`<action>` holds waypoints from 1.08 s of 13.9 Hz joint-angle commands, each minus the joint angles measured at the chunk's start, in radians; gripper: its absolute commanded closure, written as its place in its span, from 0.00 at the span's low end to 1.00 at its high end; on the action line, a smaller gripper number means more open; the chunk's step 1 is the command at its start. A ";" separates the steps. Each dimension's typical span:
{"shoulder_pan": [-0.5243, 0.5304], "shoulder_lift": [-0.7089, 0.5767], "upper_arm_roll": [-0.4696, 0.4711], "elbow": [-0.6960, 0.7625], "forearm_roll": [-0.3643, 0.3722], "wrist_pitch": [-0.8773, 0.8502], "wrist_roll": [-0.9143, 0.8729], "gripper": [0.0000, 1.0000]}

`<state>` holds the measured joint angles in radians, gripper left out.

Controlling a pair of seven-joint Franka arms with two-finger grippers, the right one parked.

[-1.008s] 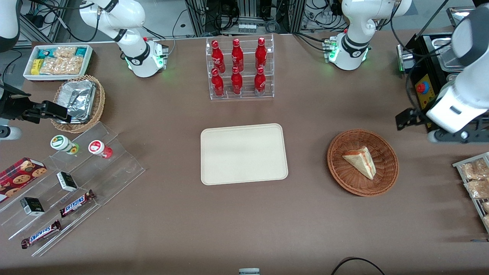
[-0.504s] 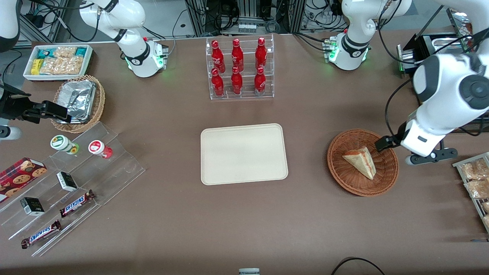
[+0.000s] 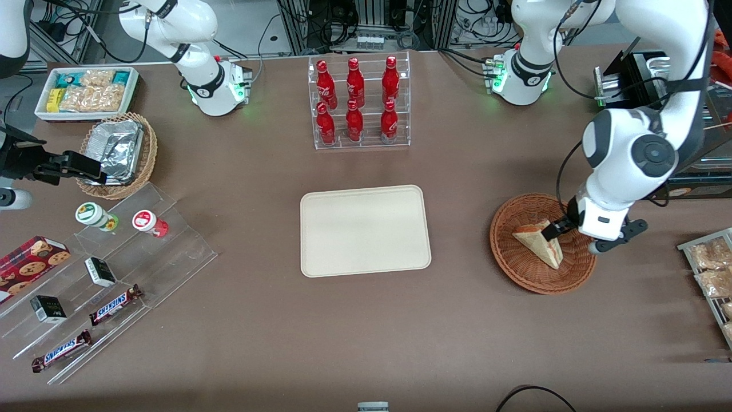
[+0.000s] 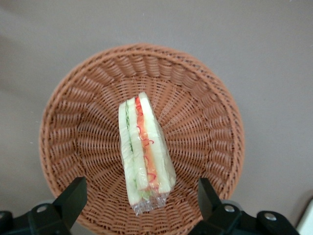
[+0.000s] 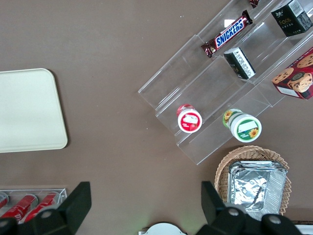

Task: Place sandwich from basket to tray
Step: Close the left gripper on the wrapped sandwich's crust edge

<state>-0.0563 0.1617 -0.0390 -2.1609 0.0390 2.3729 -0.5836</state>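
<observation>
— Where's the sandwich now?

— Lying in the reddish-brown wicker basket, cut edge up: pale bread with green and red-orange layers, in what looks like clear film. From the front camera, basket and sandwich sit at three o'clock from the cream tray, well apart from it.

— And the gripper?

— Over the basket, above the sandwich's wide end, fingers spread apart and holding nothing. In the wrist view the two black fingertips stand either side of the wedge.

— Which way does it run?

— In the wrist view its long axis goes twelve to six, across the line between the fingers, so closing should squeeze the flat bread faces. I'd judge a straight descent is what's needed.

— Anything awkward?

— The bread looks soft and the film slippery; the woven bowl curves up at the rim.
</observation>
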 commanded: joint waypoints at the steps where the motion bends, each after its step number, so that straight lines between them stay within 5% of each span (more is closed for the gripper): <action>1: -0.010 0.039 0.004 -0.030 -0.005 0.078 -0.070 0.00; 11: -0.008 0.102 -0.004 -0.048 -0.005 0.134 -0.091 0.02; 12: -0.008 0.102 -0.004 -0.051 -0.004 0.134 -0.090 0.10; 15: -0.022 0.102 -0.004 -0.053 -0.004 0.124 -0.088 0.68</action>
<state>-0.0593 0.2704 -0.0461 -2.1996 0.0386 2.4870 -0.6559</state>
